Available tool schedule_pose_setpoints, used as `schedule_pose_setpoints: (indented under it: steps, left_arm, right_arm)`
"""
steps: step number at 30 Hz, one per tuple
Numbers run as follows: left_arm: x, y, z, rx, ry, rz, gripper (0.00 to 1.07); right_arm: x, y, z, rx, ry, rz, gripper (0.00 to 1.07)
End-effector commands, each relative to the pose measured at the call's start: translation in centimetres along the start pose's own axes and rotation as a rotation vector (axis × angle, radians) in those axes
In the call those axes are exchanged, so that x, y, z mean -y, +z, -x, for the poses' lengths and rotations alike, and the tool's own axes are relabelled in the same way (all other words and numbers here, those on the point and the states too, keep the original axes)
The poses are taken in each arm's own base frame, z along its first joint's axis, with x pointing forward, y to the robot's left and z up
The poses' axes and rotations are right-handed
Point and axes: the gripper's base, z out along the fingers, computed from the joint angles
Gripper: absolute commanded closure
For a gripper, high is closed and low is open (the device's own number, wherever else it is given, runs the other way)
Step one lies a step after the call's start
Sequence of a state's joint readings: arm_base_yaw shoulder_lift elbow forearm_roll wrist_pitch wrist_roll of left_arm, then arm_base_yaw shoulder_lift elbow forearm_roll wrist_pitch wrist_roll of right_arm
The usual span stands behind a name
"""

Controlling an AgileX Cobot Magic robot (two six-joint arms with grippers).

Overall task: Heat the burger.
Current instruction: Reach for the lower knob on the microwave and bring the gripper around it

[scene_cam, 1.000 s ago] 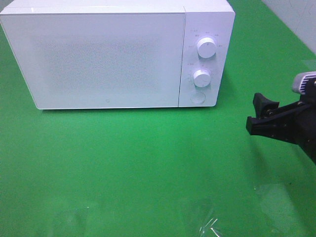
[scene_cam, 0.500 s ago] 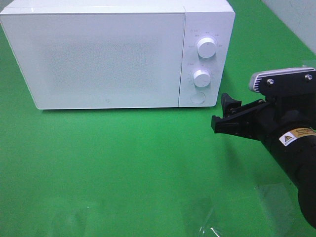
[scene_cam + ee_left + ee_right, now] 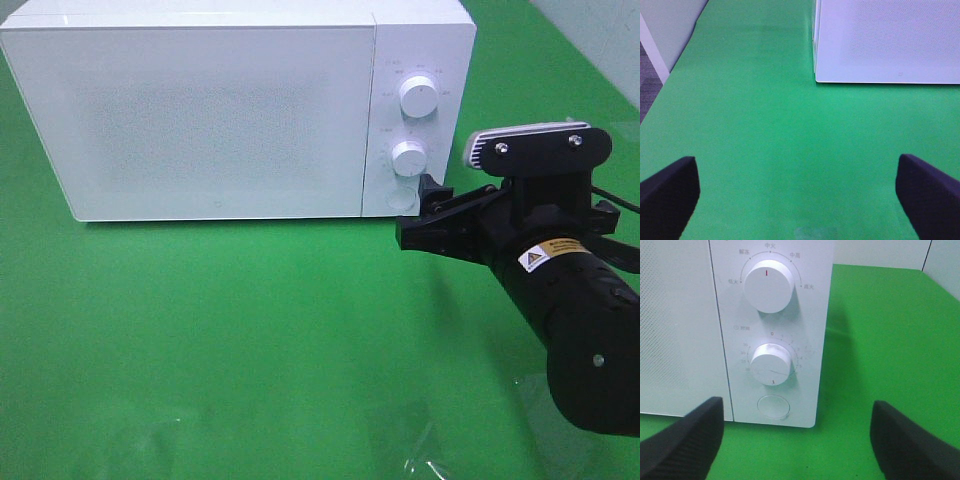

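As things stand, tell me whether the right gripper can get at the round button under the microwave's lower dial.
Probably yes. The right gripper, jaws open, faces the round button on the microwave from close by, and nothing stands between them.

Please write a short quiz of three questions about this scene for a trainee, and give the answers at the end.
1. Multiple choice: Which part of the microwave is the right gripper closest to?
A) the left edge of its door
B) the control panel
C) its top
2. True or false: The microwave door stands open.
3. How many round knobs sit above the round button?

Key: 1 B. 2 False, the door is shut. 3 Two.
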State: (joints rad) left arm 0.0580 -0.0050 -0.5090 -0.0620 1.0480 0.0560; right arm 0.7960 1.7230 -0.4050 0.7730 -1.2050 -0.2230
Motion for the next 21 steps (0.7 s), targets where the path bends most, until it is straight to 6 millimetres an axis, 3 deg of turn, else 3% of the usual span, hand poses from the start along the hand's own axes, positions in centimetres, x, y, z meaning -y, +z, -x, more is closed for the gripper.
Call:
schedule_pose_setpoints:
  steps: [1,21]
  left_arm:
    - [0.1,-0.2,-0.2,0.023,-0.007,-0.004,0.07]
    - [0.1,-0.2,-0.2,0.023,-0.007,-0.004,0.07]
  right_arm:
    - [-0.4,0.4,0.4,0.046,-0.006,0.002,0.31]
    - [-3.5,5.1,-0.4,0.050,-0.053,-0.020,0.31]
